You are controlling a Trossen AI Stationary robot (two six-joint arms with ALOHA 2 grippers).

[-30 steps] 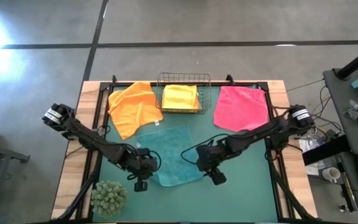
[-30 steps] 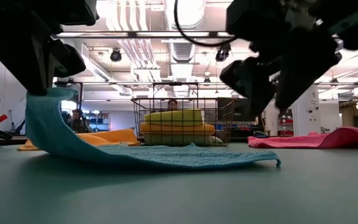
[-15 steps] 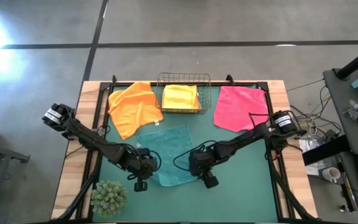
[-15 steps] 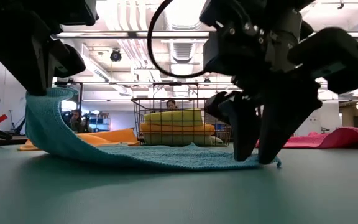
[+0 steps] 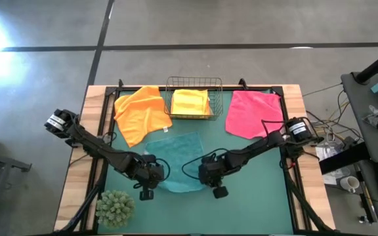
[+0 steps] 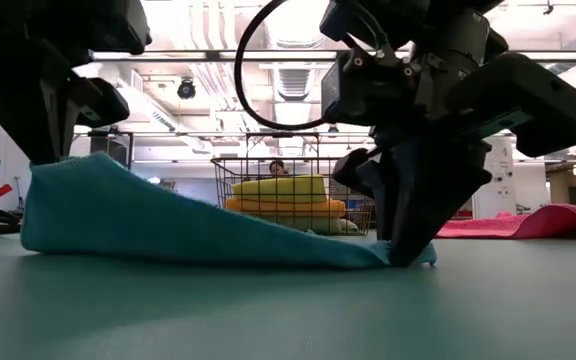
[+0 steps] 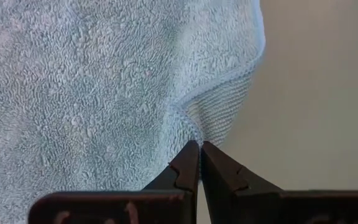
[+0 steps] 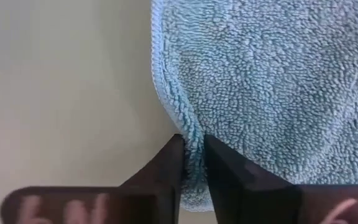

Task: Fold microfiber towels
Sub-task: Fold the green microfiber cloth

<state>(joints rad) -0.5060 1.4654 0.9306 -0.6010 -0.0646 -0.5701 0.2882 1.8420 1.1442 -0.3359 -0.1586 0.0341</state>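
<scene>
Teal towel [image 5: 179, 159] lies centre frame on the green mat, below the wire basket [image 5: 194, 98]. Left gripper [image 5: 147, 191] pinches its lower-left corner, lifted off the mat in the low view. Right gripper [image 5: 216, 188] pinches the lower-right corner at mat level. Orange towel [image 5: 140, 113] upper left, pink towel [image 5: 254, 113] upper right.

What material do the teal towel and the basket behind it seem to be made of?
The teal towel looks like soft microfiber cloth: a fuzzy looped pile with a stitched hem, and it drapes limply where the left hand and the right hand pinch its edge. The basket looks like thin dark metal wire, an open grid; its finish is hard to judge.
</scene>
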